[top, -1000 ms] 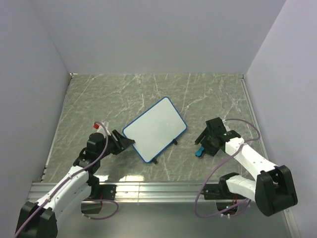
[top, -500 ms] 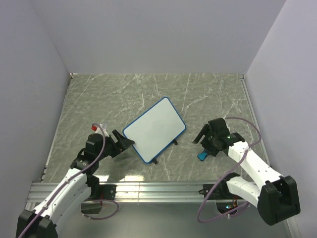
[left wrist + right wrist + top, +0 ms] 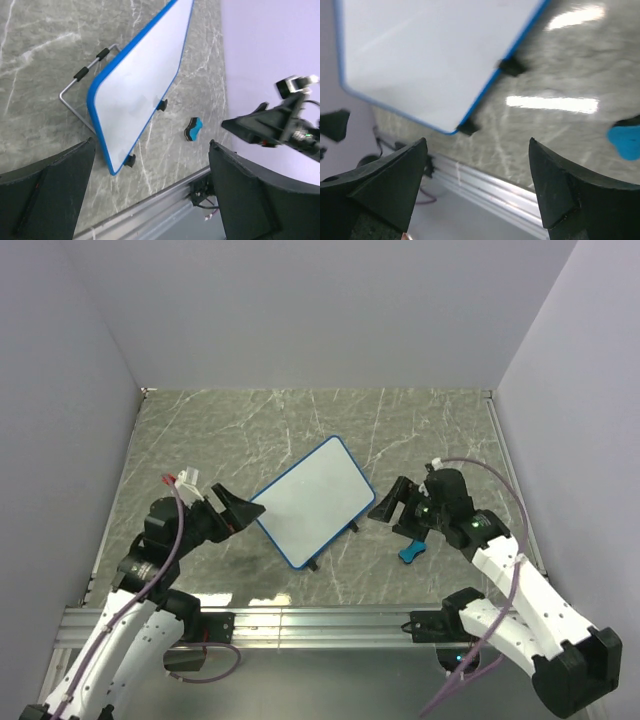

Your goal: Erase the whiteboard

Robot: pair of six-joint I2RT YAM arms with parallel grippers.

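Note:
The whiteboard [image 3: 312, 500] lies tilted in the middle of the table, blue-framed, with a white face and no scribble showing. It also shows in the left wrist view [image 3: 140, 85] and the right wrist view [image 3: 435, 55]. A small blue eraser [image 3: 411, 554] lies on the table to the right of the board, also seen in the left wrist view [image 3: 193, 129] and at the right wrist view's edge [image 3: 626, 141]. My left gripper [image 3: 235, 510] is open and empty beside the board's left corner [image 3: 152, 145]. My right gripper [image 3: 392, 502] is open and empty above the table [image 3: 477, 142], up and left of the eraser.
An aluminium rail [image 3: 320, 620] runs along the table's near edge. Plain walls close in the left, back and right. The board's wire stand [image 3: 75, 95] sticks out at its left side, and small black feet [image 3: 161, 104] stick out along its near edge.
My right gripper has let go of the eraser, which now lies on the table, and has risen up and to the left. My left gripper has pulled back and up from the board's corner.

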